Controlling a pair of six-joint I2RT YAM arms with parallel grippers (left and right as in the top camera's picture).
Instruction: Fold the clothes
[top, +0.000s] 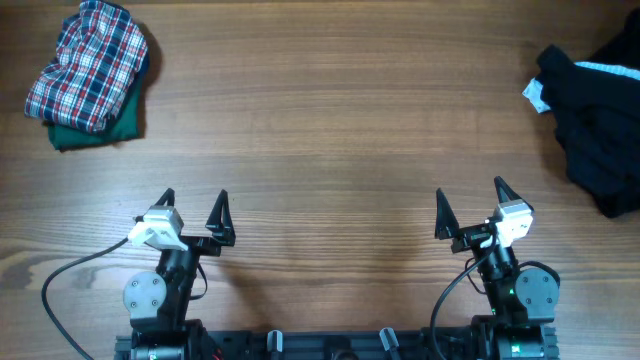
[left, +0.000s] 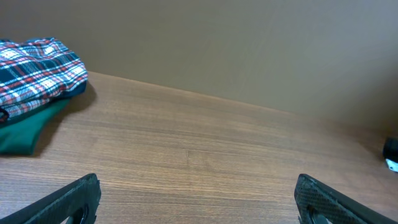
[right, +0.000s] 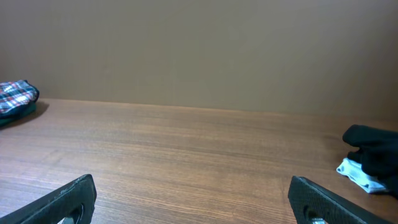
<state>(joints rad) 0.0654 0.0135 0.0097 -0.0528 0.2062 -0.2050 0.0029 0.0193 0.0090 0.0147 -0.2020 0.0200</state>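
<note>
A folded plaid garment (top: 88, 62) lies on a folded green one (top: 98, 130) at the table's far left corner; both also show in the left wrist view, plaid garment (left: 34, 71) over green one (left: 22, 130). A crumpled heap of black clothes (top: 600, 130) with a light blue piece (top: 608, 68) sits at the far right edge, and its edge shows as black clothes (right: 373, 149). My left gripper (top: 193, 200) and right gripper (top: 469, 195) hover above the table near the front edge, both open wide with bare table between the fingers.
The wooden table (top: 330, 130) stretches between the two piles. Both arm bases (top: 330, 340) stand at the front edge. A white tag or cloth bit (top: 535, 95) pokes out beside the black heap. A plain wall lies behind the table.
</note>
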